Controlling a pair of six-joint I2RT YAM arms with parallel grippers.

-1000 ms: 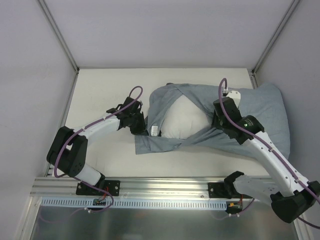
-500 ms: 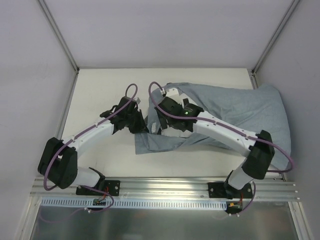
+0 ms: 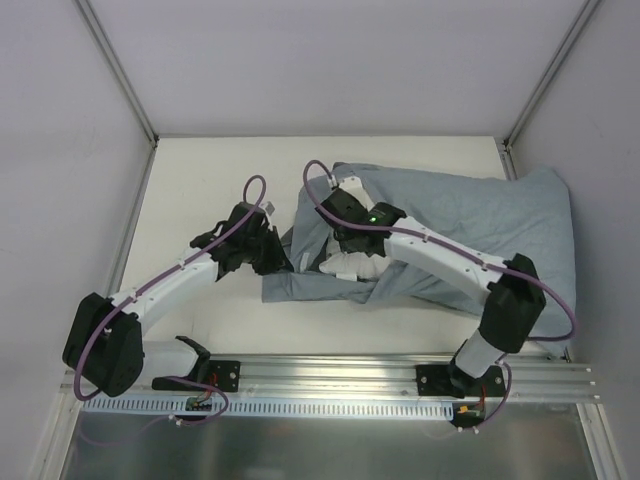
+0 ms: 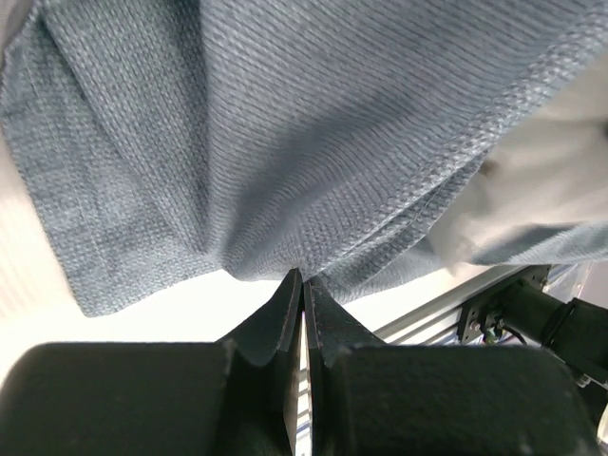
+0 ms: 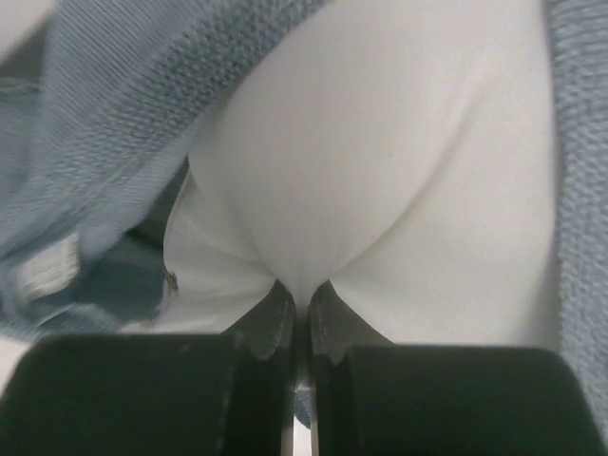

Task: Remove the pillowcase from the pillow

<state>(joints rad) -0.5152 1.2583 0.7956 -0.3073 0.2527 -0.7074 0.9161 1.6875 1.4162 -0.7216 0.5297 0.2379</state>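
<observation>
Toward the near edge of the cream surface point(image 3: 200, 180), the left pincer point(image 4: 302, 282) is clamped on the open edge of the grey pillowcase point(image 3: 470, 215); just right of it, the right pincer point(image 5: 302, 293) is pinched shut on a fold of the white pillow point(image 5: 380, 142) in the opening. The step likely goes best if the left anchors the edge while the right draws the pillow out low and steadily. Beyond, the covered bulk fills the far right corner, against plain white walls point(image 3: 300, 60).

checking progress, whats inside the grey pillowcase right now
The white pillow shows at the open end of the pillowcase, pinched by the right gripper. The rest of the pillow is covered by fabric, so how far in it reaches cannot be seen.
</observation>
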